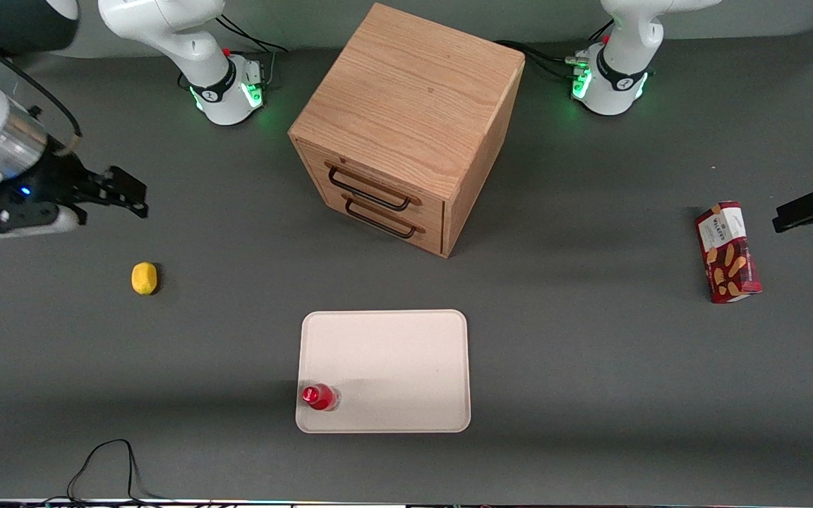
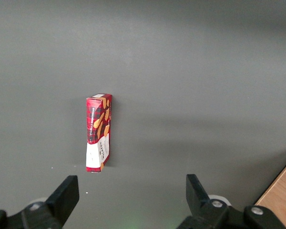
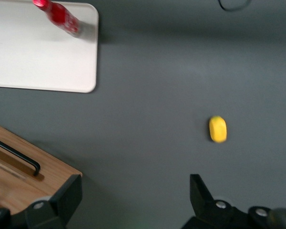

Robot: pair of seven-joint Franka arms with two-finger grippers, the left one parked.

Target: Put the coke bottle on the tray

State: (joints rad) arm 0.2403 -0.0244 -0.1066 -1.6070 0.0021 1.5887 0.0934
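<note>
Upright coke bottle (image 1: pixel 320 396) stands on the tray (image 1: pixel 406 367), lower-centre frame, at its corner.
Gripper (image 1: pixel 121 193), upper left, hangs wide open and empty; so near the rim, a knock could topple the bottle off.

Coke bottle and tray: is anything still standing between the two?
Nothing visible. The small glossy red coke bottle already stands upright on the flat pinkish-cream tray, in its corner nearest the camera. The pincer hangs open, away toward the working arm's end, above the table.
</note>
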